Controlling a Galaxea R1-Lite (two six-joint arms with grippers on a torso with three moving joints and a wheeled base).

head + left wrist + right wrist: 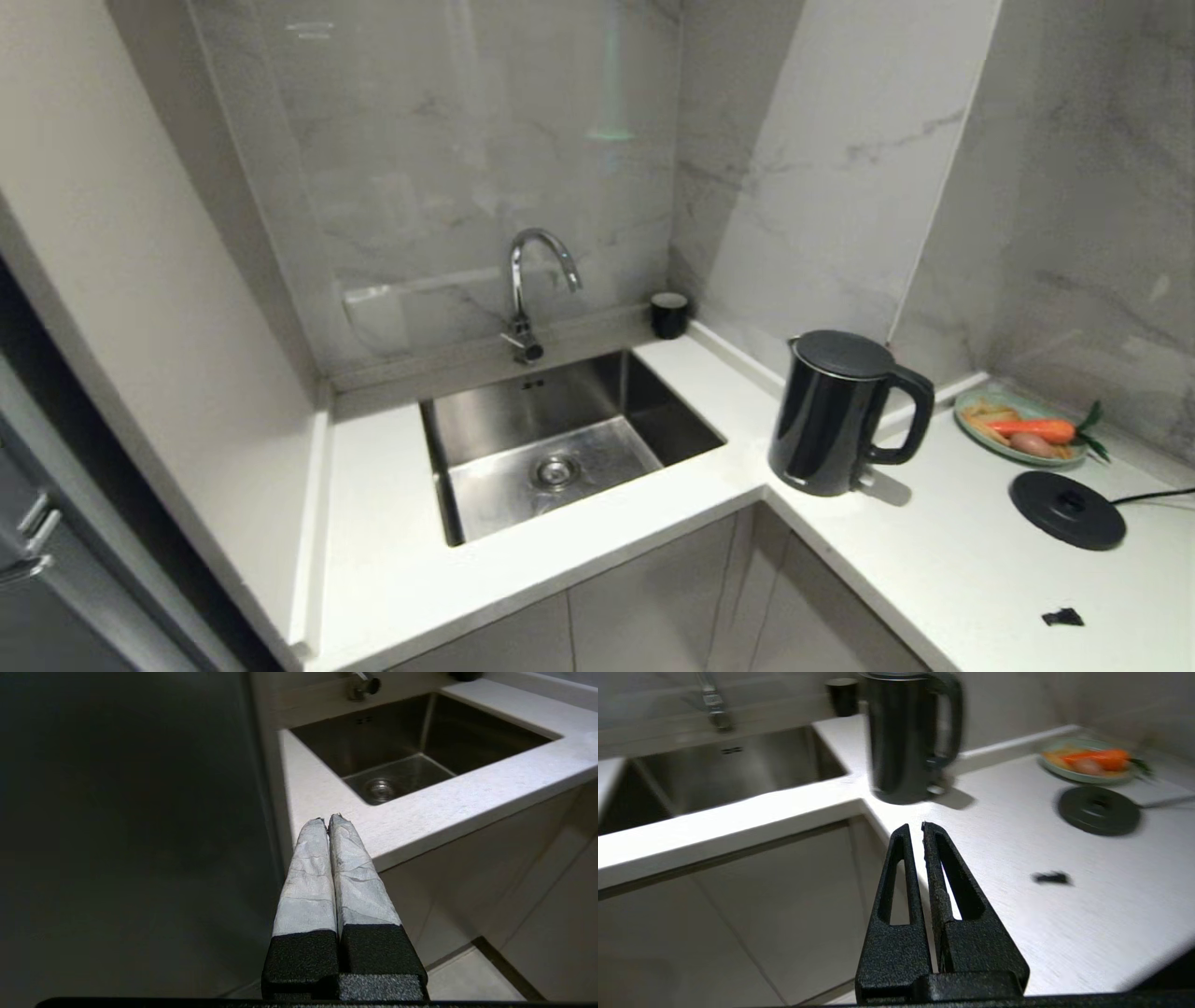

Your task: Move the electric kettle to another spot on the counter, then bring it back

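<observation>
One electric kettle (831,415) stands at the counter's (934,569) inner front corner; one base disc (1067,509) nearer the right edge; both grippers, left gripper (327,820) and right gripper (915,826), pressed together, empty.

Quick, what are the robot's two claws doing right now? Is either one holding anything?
Left gripper: closed, holding nothing.
Right gripper: closed, holding nothing.

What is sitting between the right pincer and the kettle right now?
Nothing visible. Bare counter lies between the right pincer, held out past the counter's front edge, and the electric kettle. The base disc and small black scrap lie off to the side.
</observation>
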